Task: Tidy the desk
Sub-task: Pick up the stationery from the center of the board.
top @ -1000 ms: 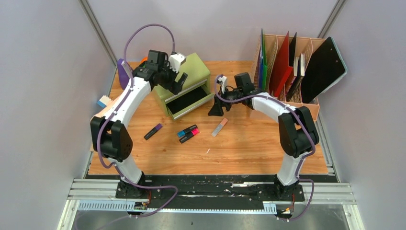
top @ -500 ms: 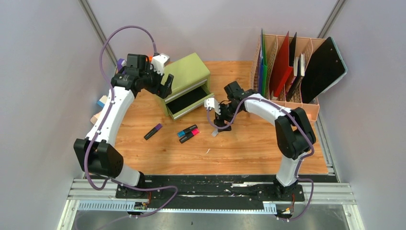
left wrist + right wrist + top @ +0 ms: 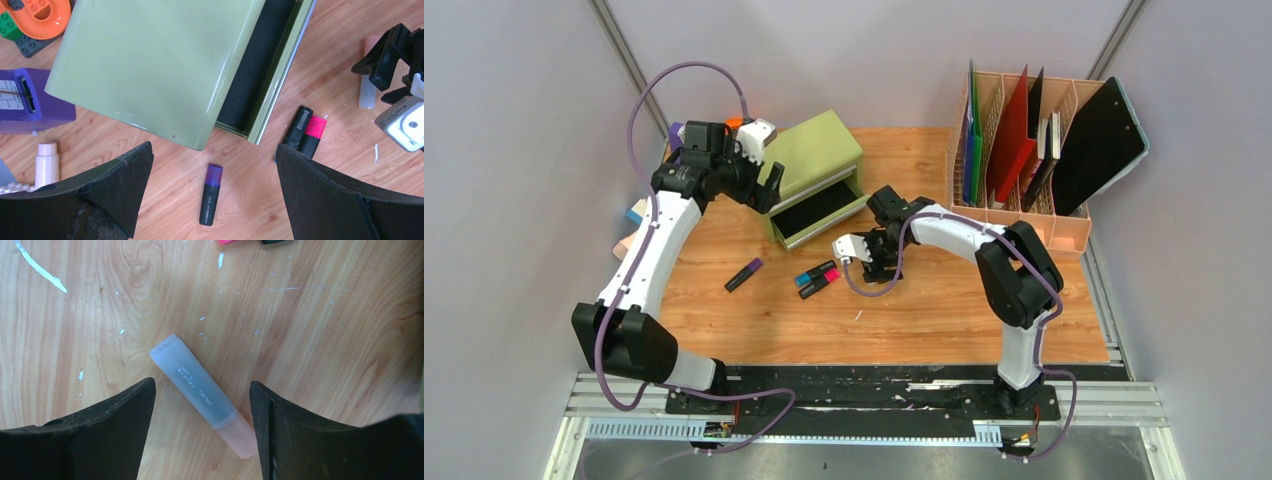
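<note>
I am holding my right tool [image 3: 201, 386] open to a medium width above the pale peach plastic highlighter with the frosted cap [image 3: 207, 397]. One finger is standing on each side of it and nothing is gripped. The highlighter is lying flat on the orange-brown wood-grain counter [image 3: 944, 300], which is stretching under both arms with several pens scattered near its middle. How high I am hanging over the wood, I cannot tell.

The step in hand, as I am judging it, is picking up this highlighter. It is lying diagonally between my fingers, so I should be turning the wrist until the pads are facing its long sides. I should also be centring on the frosted part, because the peach end is sitting very near one finger. Then I should be lowering slowly and closing gently, since smooth plastic may be slipping or spinning away.

My left tool [image 3: 214, 147] is standing wide and empty over the olive-green drawer chest [image 3: 150, 60]. Its black-lined drawer [image 3: 819, 212] is pulled open, probably the place for the pens.
</note>
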Controlling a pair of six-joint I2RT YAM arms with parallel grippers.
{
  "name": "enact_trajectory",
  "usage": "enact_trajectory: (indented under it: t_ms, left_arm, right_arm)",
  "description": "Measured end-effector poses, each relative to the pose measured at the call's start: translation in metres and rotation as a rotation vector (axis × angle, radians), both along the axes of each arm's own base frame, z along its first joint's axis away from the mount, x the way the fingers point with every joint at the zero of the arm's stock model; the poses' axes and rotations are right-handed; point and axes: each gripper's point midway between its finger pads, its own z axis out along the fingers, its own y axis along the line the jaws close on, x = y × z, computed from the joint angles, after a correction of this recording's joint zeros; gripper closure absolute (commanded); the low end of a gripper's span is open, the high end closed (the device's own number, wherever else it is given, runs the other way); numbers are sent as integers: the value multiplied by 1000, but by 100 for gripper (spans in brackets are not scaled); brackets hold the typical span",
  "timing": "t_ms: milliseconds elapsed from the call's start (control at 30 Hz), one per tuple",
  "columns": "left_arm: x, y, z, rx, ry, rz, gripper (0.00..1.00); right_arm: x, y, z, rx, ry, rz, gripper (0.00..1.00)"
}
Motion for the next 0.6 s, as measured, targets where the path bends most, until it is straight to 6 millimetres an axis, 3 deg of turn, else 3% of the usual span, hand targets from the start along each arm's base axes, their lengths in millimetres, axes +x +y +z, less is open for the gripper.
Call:
enact_trajectory:
  t_ms: [100,433,600]
  left_arm:
    - [0,0,3,-1,-13,0,0]
    - [0,1,0,2,-13,0,0]
    - [0,4,0,2,-14,8,0]
  right_arm:
    - [2,-2,-2,-20,-26,20,41]
    - [2,-2,-12,-60,-54,57,88]
    - [5,-1,-9,-78,-78,64,98]
